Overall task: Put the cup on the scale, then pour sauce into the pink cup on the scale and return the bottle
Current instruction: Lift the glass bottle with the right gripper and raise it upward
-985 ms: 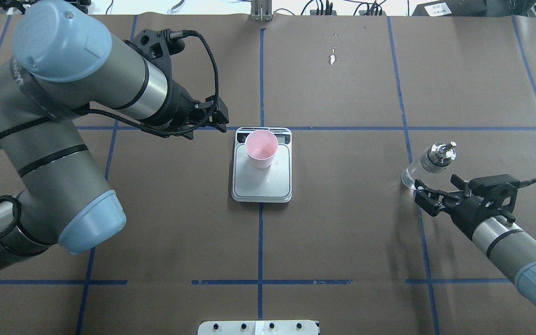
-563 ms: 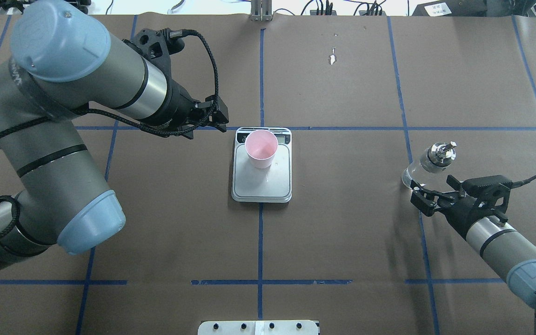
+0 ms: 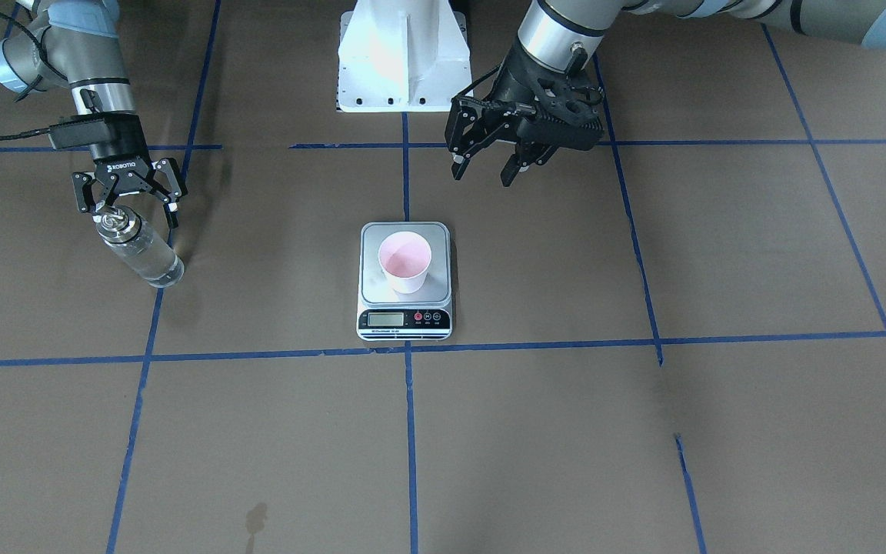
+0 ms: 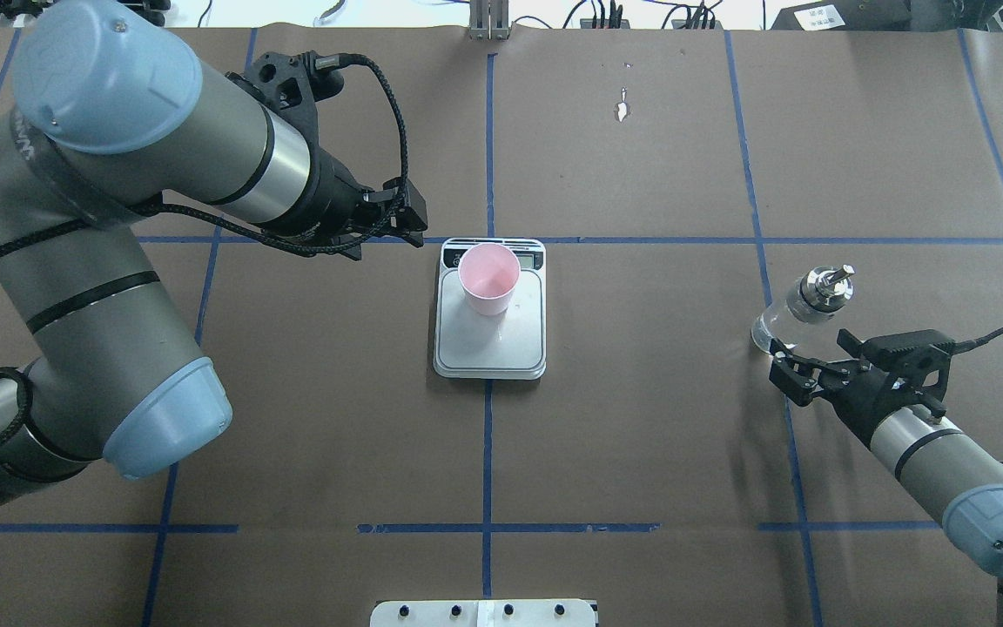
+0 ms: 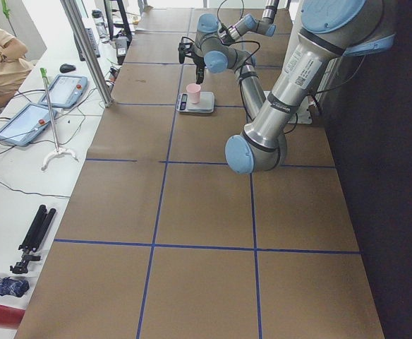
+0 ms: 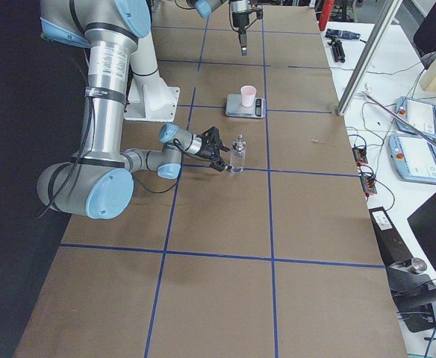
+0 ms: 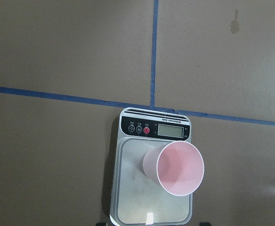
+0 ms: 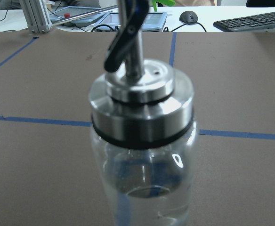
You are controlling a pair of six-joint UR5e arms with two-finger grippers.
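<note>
The pink cup (image 4: 488,279) stands upright on the silver scale (image 4: 488,350), near its display end; it also shows in the front view (image 3: 404,261) and the left wrist view (image 7: 177,167). My left gripper (image 4: 393,222) is open and empty, hovering to the left of the scale. The glass bottle (image 4: 802,309) with the silver spout cap stands on the table at the right and holds a little clear sauce (image 8: 142,195). My right gripper (image 4: 784,366) is open just in front of the bottle (image 3: 139,250), fingers spread beside it, not closed on it.
The white robot base (image 3: 404,61) stands at the table's near edge. Blue tape lines grid the brown paper. A small pale stain (image 4: 622,111) lies far behind the scale. Tablets and cables (image 5: 65,88) lie on the white side bench.
My right gripper has moved a little down beside the bottle. The left gripper, cup and scale have stayed put.
</note>
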